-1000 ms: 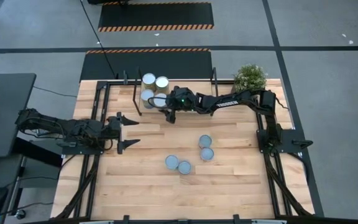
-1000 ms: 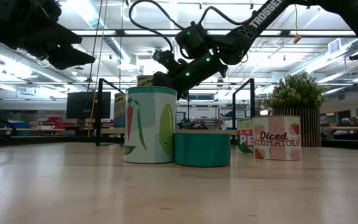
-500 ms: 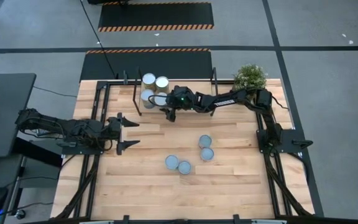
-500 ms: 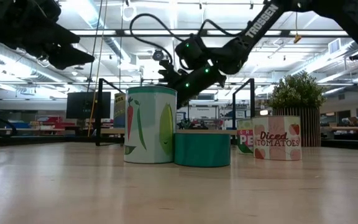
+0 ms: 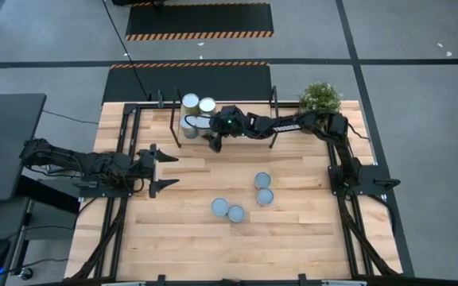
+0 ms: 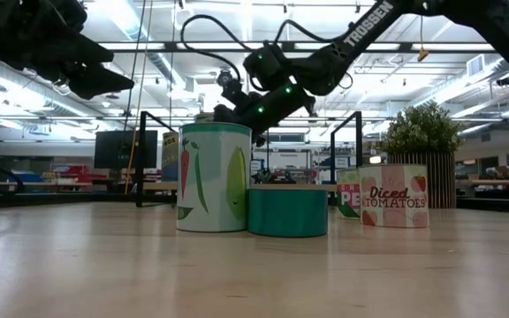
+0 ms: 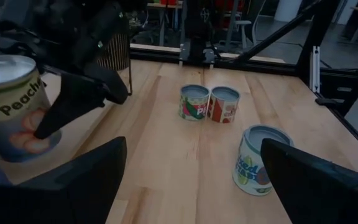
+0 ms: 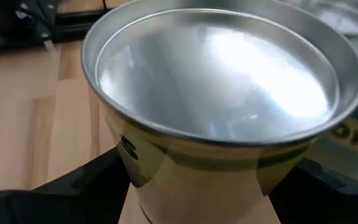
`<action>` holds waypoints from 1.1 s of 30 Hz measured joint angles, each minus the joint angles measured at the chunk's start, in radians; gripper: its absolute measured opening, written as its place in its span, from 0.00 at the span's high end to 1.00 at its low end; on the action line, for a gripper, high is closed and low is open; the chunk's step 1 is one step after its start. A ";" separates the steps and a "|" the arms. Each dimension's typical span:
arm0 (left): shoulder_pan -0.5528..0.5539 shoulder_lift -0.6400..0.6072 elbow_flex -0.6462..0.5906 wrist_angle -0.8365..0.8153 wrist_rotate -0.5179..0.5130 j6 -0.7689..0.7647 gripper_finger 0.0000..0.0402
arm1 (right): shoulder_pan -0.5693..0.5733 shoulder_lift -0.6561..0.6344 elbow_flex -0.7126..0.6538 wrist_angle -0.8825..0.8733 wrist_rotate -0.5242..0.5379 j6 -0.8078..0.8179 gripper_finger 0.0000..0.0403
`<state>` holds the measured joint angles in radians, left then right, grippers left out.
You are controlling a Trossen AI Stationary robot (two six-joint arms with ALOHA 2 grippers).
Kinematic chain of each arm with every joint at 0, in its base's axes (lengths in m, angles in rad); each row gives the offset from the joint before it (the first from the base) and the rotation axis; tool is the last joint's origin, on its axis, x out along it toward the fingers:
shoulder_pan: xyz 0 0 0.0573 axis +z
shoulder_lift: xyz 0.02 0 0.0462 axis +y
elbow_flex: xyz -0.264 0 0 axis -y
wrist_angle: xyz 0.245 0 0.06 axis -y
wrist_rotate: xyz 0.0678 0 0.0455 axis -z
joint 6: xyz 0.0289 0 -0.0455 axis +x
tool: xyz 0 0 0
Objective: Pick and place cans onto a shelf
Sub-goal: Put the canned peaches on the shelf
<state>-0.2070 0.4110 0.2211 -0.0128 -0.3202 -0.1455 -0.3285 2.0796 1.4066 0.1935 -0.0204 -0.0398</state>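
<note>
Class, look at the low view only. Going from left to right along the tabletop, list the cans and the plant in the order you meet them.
Tall vegetable-print can → short teal can → green-lettered can, partly hidden → Diced Tomatoes can → potted plant, standing behind the tomato can.

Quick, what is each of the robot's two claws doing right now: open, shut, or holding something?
Left end effector: open, holding nothing, over the table's left side.
Right end effector: shut on a can, at the shelf.
</note>
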 joint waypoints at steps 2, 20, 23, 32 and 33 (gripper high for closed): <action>0.000 0.000 0.000 0.000 0.000 0.000 0.07 | 0.010 0.000 0.000 -0.016 0.037 0.040 0.19; 0.000 0.001 0.000 -0.023 0.000 -0.005 0.07 | 0.039 0.015 0.001 -0.062 0.178 0.066 0.19; 0.000 0.001 0.000 -0.027 0.000 -0.008 0.07 | 0.039 0.014 0.002 -0.065 0.177 0.066 0.19; 0.000 0.001 0.000 -0.029 0.000 -0.019 0.07 | 0.025 0.015 0.001 -0.084 0.157 0.060 0.12; 0.000 0.001 0.000 -0.029 0.000 -0.019 0.07 | 0.025 0.014 0.001 -0.084 0.157 0.058 0.11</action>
<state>-0.2070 0.4118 0.2211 -0.0414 -0.3199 -0.1642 -0.3035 2.0941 1.4075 0.1093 0.1368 0.0185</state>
